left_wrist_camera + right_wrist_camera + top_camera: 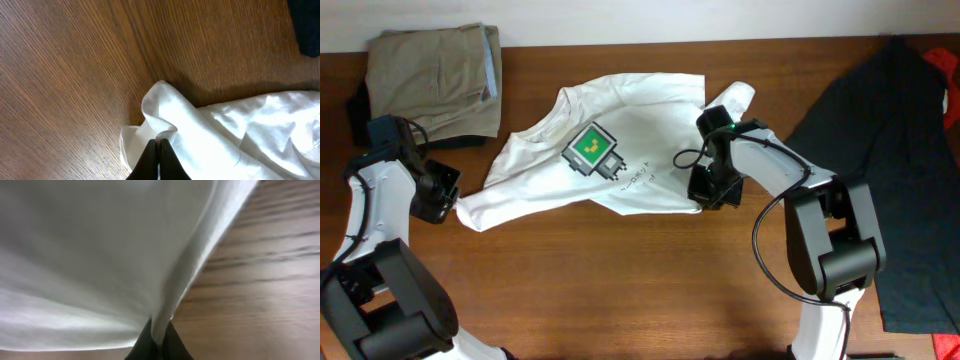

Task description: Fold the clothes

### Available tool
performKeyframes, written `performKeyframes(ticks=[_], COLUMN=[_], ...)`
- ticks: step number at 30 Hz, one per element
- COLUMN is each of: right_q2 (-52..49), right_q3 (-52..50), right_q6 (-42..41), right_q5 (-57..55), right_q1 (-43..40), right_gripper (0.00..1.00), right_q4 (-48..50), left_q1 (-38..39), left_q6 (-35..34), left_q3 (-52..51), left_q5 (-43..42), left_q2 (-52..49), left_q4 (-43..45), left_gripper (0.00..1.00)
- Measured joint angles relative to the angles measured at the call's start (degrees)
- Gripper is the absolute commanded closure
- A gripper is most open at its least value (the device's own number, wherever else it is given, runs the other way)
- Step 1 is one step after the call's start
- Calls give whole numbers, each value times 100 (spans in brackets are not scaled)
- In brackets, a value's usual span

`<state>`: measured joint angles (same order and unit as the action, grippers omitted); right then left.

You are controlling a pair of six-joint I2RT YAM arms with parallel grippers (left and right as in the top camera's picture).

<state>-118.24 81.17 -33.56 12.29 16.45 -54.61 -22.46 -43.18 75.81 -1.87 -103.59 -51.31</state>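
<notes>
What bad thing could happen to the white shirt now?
The left gripper pinches only a small fold at a corner of the T-shirt, so it might slip free. The right gripper holds just an edge, and the shirt lies wrinkled, so a fold could come out lumpy.

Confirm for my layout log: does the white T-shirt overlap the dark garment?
No, the white T-shirt and the dark garment lie apart, with bare table between them.
</notes>
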Motion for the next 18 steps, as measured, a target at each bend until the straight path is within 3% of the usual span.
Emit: performKeyframes(ticks=[5,9,10,12,15,18], right_q2=[245,579,769,1113,1084,586], right_q3=[1517,1602,1602,1613,1613,1613], right_q6=[140,256,258,396,575,575], right_q5=[-111,-140,-164,-227,-284,-208], right_q1=[-765,-774,-774,-774,-774,-774], right_gripper=[96,96,91,94,95,93], right_q4=[-1196,-1368,-1412,-1419,-1200,-662], left_q1=[0,0,0,0,0,9], left_q6=[0,0,0,0,0,0], left_q3=[-2,-15,-15,-15,-15,-9], left_q5=[0,22,24,22,24,28], left_q2=[479,1921,2280,2822,2839,2168], left_q4=[-68,-249,-260,-256,-481,-485], left_gripper=[99,99,99,99,99,99])
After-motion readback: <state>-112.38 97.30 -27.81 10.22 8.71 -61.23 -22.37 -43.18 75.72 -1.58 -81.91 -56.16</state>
